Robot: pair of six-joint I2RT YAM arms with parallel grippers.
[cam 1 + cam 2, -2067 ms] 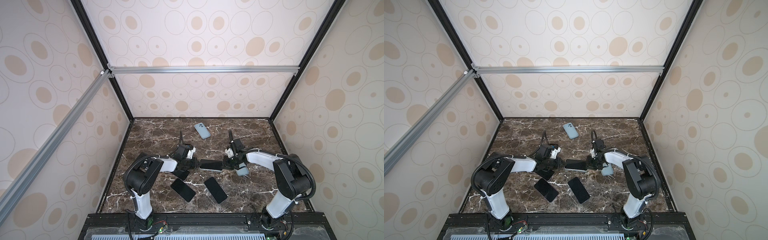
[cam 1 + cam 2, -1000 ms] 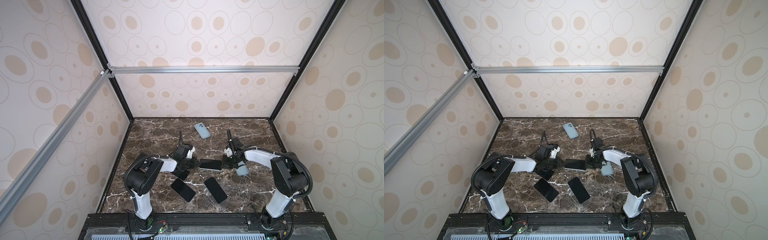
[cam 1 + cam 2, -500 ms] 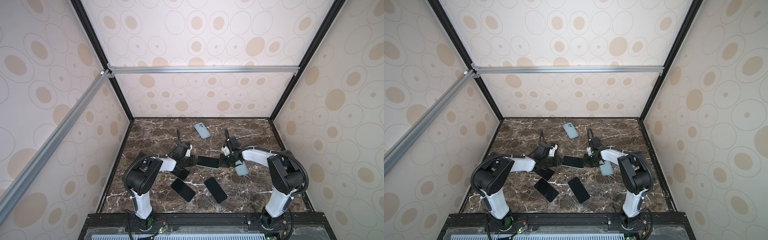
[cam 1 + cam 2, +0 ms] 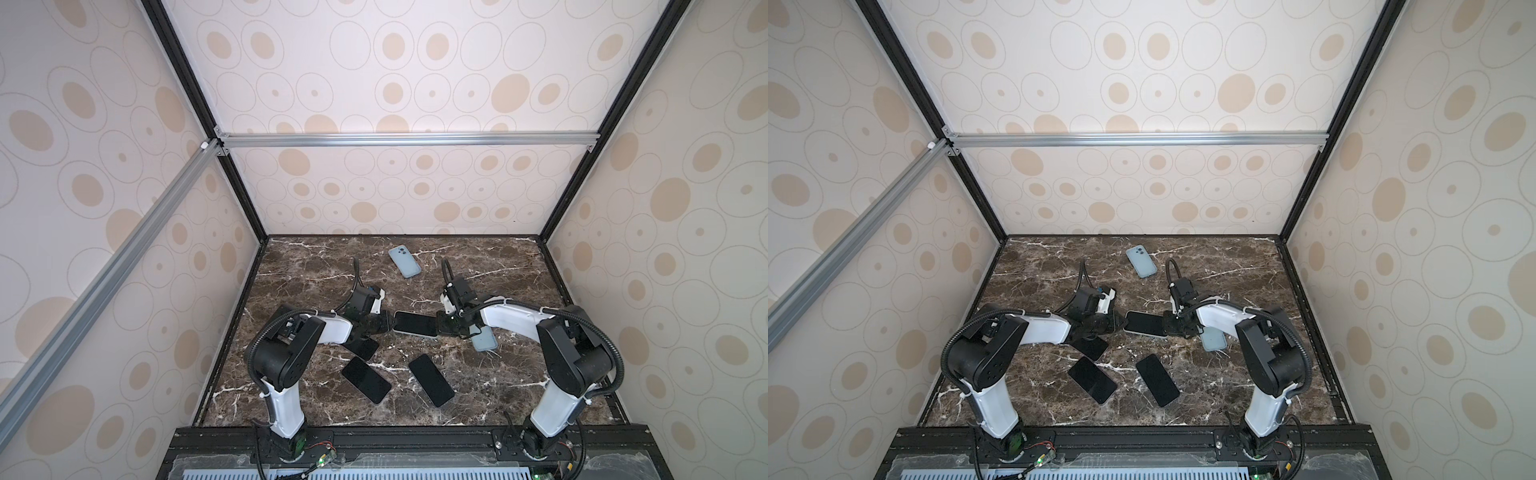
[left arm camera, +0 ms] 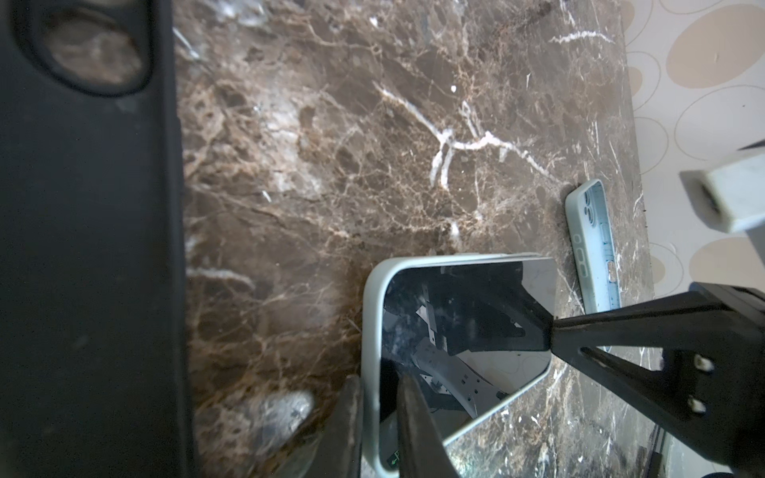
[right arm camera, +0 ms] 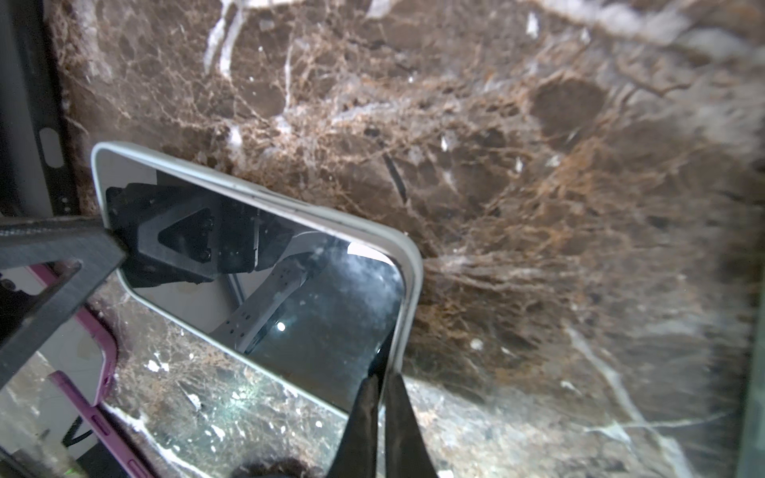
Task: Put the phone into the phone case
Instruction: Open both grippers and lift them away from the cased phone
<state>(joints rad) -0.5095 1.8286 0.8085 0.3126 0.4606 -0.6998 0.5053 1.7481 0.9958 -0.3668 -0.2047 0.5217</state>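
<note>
A dark-screened phone with a pale rim lies on the marble table, with a gripper at each short end. My left gripper is slightly open at one end, its fingers loosely astride the rim. My right gripper is shut on the opposite end. The phone mirrors the arms in its glass. A light blue phone case lies partly under the right arm. Another light blue case lies at the far middle.
Two black phones lie flat toward the front. A black case sits under the left arm. A pink-rimmed case shows in the right wrist view. Patterned walls enclose the table on three sides.
The phone has shifted a little to the left and farther back, still with a gripper at each end. The right gripper followed it leftward and the left gripper drew back slightly.
</note>
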